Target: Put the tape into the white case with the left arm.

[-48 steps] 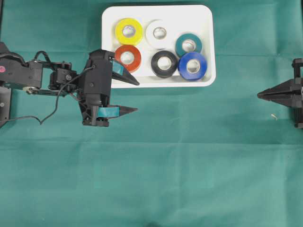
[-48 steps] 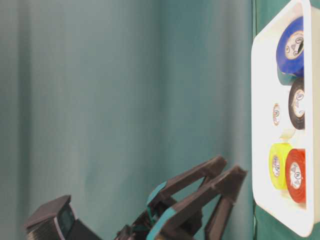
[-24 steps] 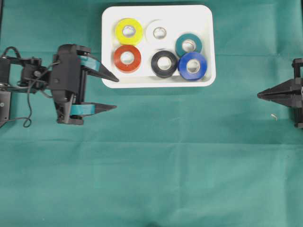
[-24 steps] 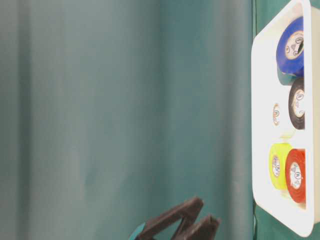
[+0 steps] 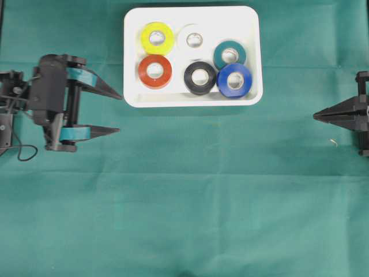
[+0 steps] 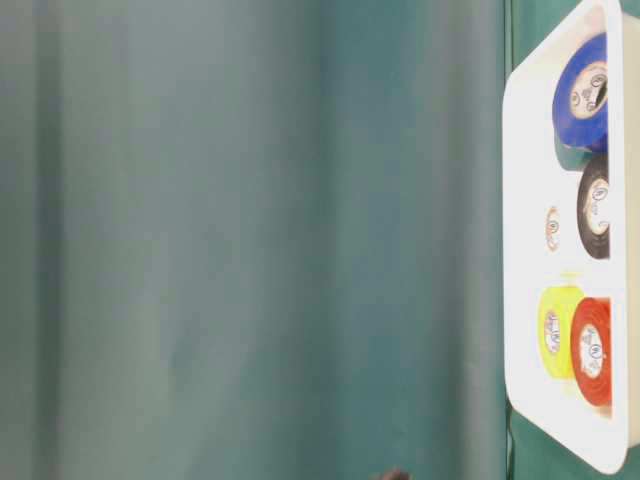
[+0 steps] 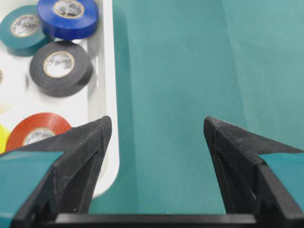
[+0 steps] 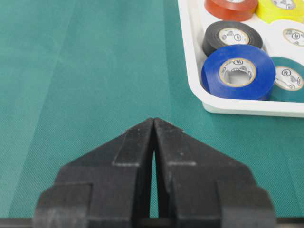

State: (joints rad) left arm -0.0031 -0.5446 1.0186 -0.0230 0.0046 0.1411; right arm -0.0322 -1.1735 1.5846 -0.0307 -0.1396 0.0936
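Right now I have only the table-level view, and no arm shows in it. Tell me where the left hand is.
Observer: In the overhead view the left hand is just left of the white case, with its upper tip almost at the rim.
Operator: Report whether it is open.
Observer: Open wide, with nothing between the tips.
Operator: Now give me the right hand.
Observer: The right hand is at the far right edge, shut and empty.
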